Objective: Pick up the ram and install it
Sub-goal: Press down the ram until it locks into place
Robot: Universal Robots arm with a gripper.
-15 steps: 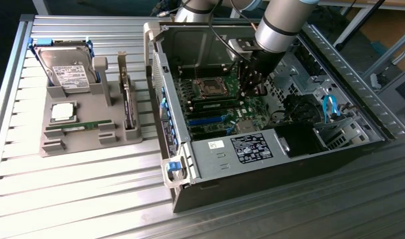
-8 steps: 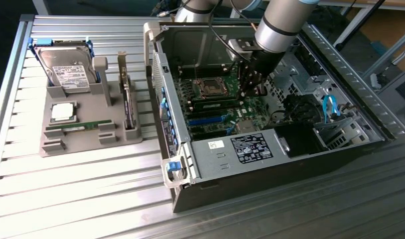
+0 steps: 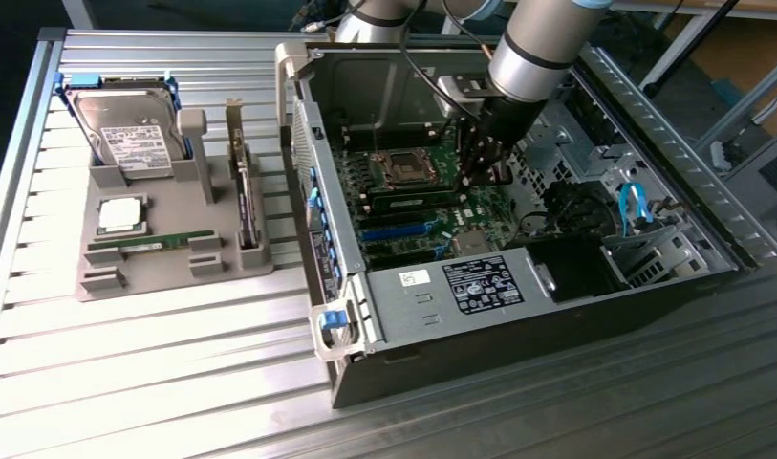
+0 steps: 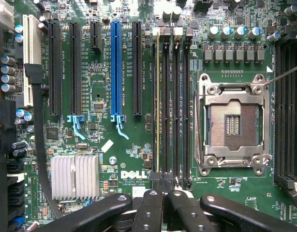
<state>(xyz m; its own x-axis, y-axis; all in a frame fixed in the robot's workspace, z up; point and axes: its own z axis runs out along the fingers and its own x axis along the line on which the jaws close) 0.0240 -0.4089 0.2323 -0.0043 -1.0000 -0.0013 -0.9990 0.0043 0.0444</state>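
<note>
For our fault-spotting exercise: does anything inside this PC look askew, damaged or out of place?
Nothing stands out. The ram lines up straight along its slot, just ahead of the gripper, beside the empty socket. No part on the board looks bent, broken or loose.

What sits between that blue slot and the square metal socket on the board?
Wrist view: one black slot, then a row of long narrow slots.

Ribbed aluminium tabletop (image 3: 171, 373), brightly lit; dark floor (image 3: 745, 57) beyond far edge.
</note>
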